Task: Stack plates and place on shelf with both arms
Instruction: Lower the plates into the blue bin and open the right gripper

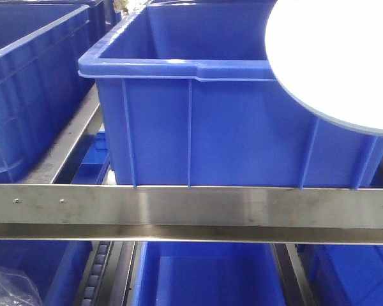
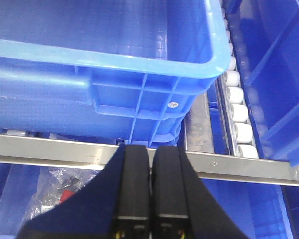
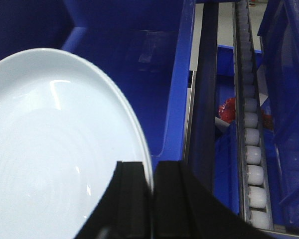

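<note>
Late stage, judging by placement: plate [image 3: 55, 149] pinched at its rim by right gripper [image 3: 152, 186], held over the blue bin [image 1: 198, 127] on the shelf, not yet set down. Left gripper [image 2: 150, 172] clenched on nothing, near the shelf rail [image 2: 65, 152].

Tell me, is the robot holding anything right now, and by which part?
Yes: the right gripper pinches a plate by its rim. The left gripper holds nothing.

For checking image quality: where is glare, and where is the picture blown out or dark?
Front view: the pale round glossy plate is blown out to flat white. Right wrist view: thin glare streaks on that plate, and the blue plastic bin behind looks dark. Left wrist view: a soft sheen on the bin's rim.
</note>
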`<state>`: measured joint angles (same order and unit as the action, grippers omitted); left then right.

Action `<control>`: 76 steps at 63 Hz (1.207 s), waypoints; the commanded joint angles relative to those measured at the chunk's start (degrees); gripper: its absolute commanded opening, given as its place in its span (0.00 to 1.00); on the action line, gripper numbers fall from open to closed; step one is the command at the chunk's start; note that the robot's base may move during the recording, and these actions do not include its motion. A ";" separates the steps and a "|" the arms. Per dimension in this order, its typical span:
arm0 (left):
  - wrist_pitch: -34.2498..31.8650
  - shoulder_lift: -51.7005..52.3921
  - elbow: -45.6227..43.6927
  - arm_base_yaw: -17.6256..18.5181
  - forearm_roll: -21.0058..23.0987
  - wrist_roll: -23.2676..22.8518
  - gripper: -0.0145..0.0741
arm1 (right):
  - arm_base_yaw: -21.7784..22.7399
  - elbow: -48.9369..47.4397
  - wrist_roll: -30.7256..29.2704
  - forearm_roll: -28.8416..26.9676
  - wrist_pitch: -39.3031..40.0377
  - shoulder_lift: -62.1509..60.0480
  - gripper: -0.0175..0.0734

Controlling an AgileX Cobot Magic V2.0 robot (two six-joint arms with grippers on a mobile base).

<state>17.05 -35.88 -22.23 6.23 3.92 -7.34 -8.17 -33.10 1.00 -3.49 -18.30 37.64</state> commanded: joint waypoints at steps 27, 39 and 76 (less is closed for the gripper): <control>-4.38 -0.07 -1.68 0.42 0.27 -0.24 0.26 | 0.40 -1.85 -0.28 -0.06 5.77 -0.14 0.25; -4.38 -0.07 -1.68 0.42 0.27 -0.24 0.26 | 0.34 -1.85 -0.28 -0.06 6.60 -0.14 0.25; -4.38 -0.07 -1.68 0.42 0.27 -0.24 0.26 | 0.34 -23.07 -0.28 -5.13 10.59 22.56 0.25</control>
<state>17.05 -35.88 -22.23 6.23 3.92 -7.34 -8.17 -49.24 0.90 -6.89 -14.54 55.78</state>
